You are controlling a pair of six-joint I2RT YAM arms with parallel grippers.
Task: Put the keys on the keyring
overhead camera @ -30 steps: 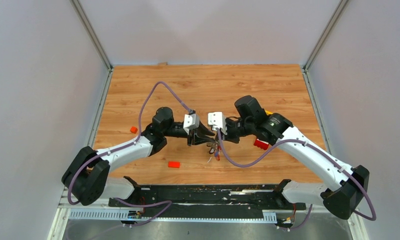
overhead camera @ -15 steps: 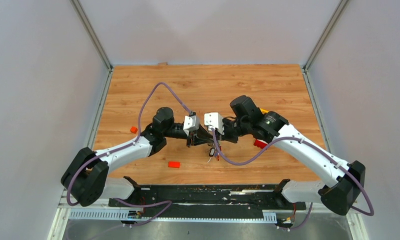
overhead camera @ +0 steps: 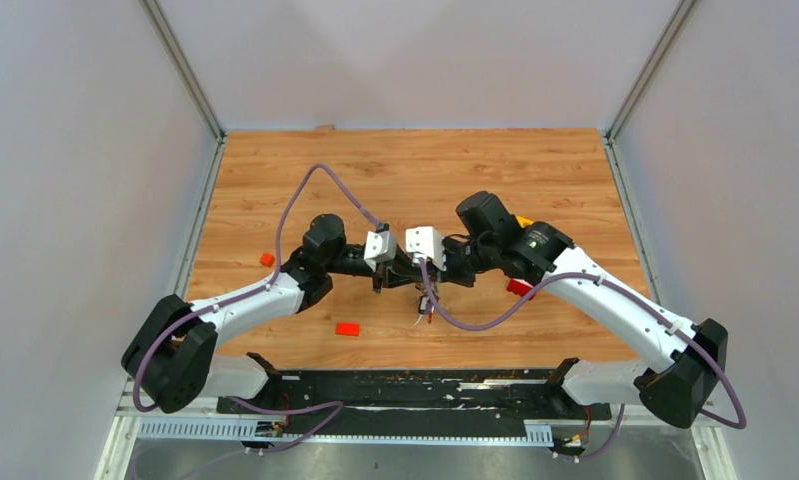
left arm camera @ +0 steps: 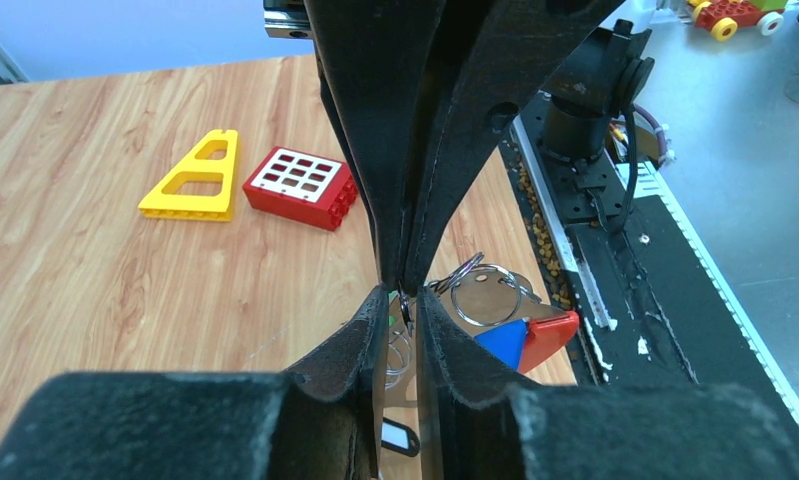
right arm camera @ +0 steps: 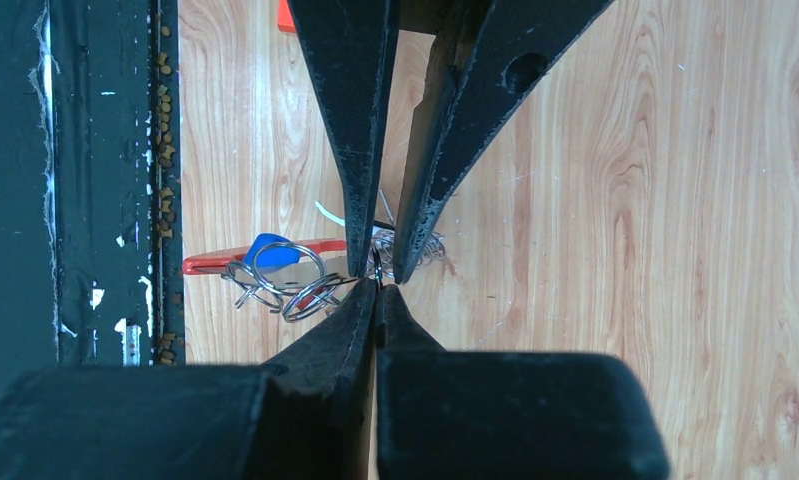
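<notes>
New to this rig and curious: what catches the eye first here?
Two black grippers meet tip to tip over the table: the right gripper pinches a wire ring, the left gripper stands slightly open. Beside the tips is the keyring with blue and red tags; a red brick and yellow triangle sit farther off.

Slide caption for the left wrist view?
Left gripper and right gripper, jaws tip to tip by the keys; red brick behind.

My keyring (right arm camera: pixel 285 285), a small bunch of silver wire split rings with a red plastic tag, is near the black base rail (right arm camera: pixel 95 200), with the tag's end pointing toward it. It hangs from the gripper tips. One thin ring stands upright on the side away from the rail. The keys (left arm camera: pixel 502 342), tagged blue, green and black-and-white, cluster among the rings.
</notes>
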